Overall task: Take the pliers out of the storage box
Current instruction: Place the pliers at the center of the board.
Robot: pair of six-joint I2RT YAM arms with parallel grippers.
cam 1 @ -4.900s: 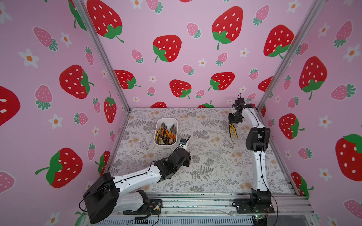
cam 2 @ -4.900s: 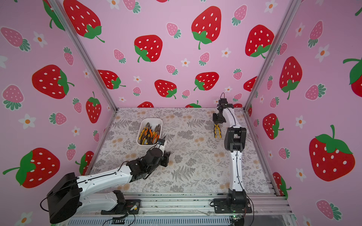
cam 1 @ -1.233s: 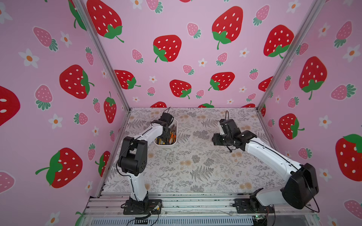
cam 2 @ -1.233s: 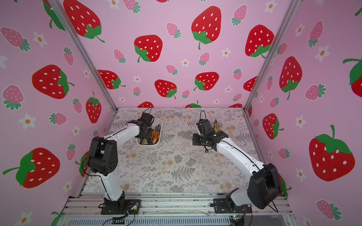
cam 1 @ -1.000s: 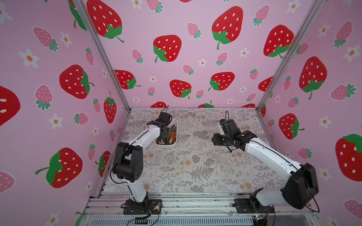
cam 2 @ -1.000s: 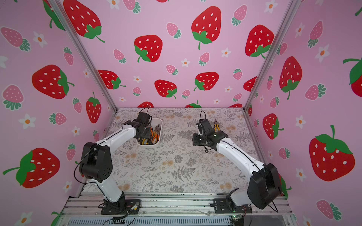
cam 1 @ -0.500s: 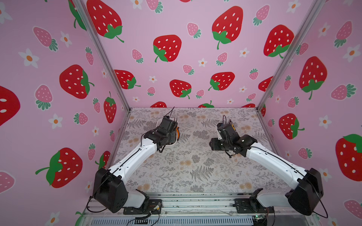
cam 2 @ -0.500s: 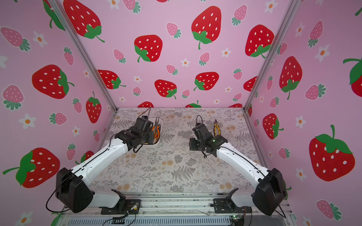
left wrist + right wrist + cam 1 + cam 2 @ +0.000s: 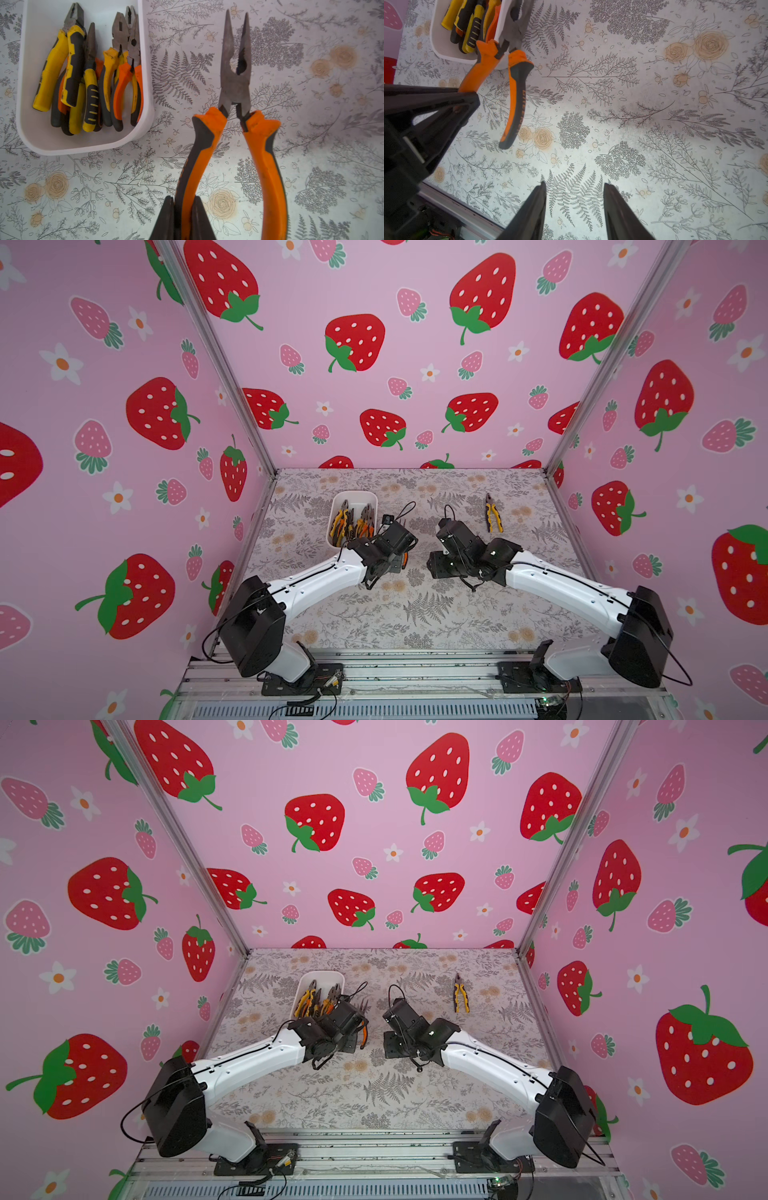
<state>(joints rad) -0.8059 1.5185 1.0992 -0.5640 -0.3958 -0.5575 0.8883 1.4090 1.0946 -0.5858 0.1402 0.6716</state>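
The white storage box (image 9: 354, 494) (image 9: 322, 974) stands at the back left with several yellow and orange pliers (image 9: 83, 79) (image 9: 471, 20) lying in it. My left gripper (image 9: 184, 199) (image 9: 395, 556) is shut on one handle of the orange needle-nosed pliers (image 9: 234, 83) (image 9: 517, 87). It holds them above the mat, just right of the box (image 9: 83, 145), with their other handle hanging free. My right gripper (image 9: 574, 185) (image 9: 440, 568) is open and empty over the middle of the mat, facing the left gripper (image 9: 471, 93).
Another pair of yellow-and-black pliers (image 9: 493, 514) (image 9: 460, 995) lies on the floral mat at the back right. Pink strawberry walls close in the left, back and right. An aluminium rail (image 9: 415, 668) runs along the front.
My left arm has swung from over the box towards the middle and front, carrying the orange pliers clear of the box. The right arm has shifted forward and left.
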